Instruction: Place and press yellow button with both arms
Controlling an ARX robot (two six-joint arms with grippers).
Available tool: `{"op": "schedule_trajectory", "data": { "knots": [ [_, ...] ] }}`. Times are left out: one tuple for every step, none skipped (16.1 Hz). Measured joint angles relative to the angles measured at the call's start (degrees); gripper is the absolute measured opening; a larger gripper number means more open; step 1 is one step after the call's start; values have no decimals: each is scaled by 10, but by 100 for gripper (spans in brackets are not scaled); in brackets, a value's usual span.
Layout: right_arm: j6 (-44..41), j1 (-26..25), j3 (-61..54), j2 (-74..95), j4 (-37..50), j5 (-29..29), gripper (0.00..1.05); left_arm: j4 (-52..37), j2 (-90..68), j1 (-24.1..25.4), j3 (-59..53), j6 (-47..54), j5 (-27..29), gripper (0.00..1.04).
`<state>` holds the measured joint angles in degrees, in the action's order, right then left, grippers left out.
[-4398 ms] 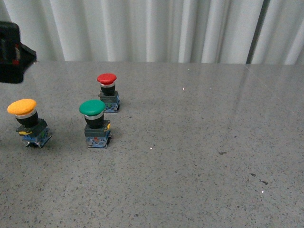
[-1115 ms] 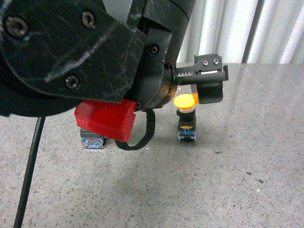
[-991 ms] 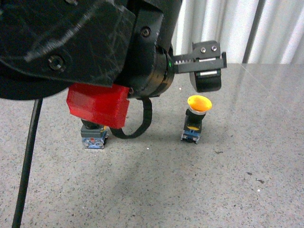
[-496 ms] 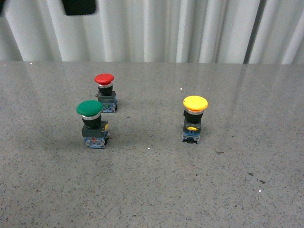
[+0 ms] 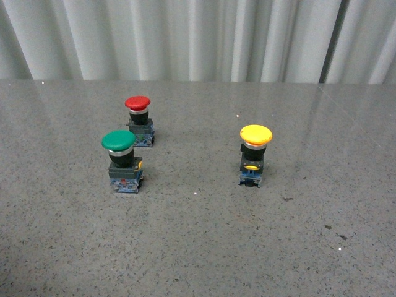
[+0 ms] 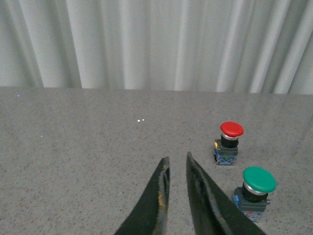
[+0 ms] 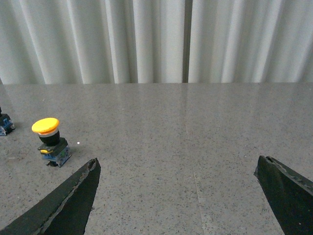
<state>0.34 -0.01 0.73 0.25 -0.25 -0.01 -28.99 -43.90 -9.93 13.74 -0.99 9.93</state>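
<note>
The yellow button stands upright on the grey table, right of centre in the front view, with its yellow cap up. It also shows in the right wrist view, off to one side of my open, empty right gripper. My left gripper is nearly shut and empty above bare table, with the red and green buttons beside it. Neither arm shows in the front view.
A green-capped button and a red-capped button stand left of the yellow one. The speckled grey table ends at a white pleated curtain at the back.
The left arm, which filled the front view above the yellow button earlier, has withdrawn out of view. The yellow button stands alone where it was set, right of centre.
</note>
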Motion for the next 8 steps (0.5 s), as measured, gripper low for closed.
{"op": "schedule_trajectory", "data": {
  "knots": [
    [0, 0, 0, 0, 0, 0, 98, -1, 20, 11, -13, 0, -9, 2],
    [0, 0, 0, 0, 0, 0, 98, -1, 34, 19, -22, 0, -14, 2],
    [0, 0, 0, 0, 0, 0, 98, 1, 47, 26, -33, 0, -21, 2],
    [0, 0, 0, 0, 0, 0, 98, 7, 63, 33, -46, 0, -31, 2],
    [0, 0, 0, 0, 0, 0, 98, 12, 75, 38, -56, 1, -38, 2],
    [0, 0, 0, 0, 0, 0, 98, 19, 91, 44, -66, 1, -45, 2],
    [0, 0, 0, 0, 0, 0, 98, 26, 106, 69, -73, 1, -77, 2],
    [0, 0, 0, 0, 0, 0, 98, 35, 126, 101, -82, 1, -90, 2]
  ]
}}
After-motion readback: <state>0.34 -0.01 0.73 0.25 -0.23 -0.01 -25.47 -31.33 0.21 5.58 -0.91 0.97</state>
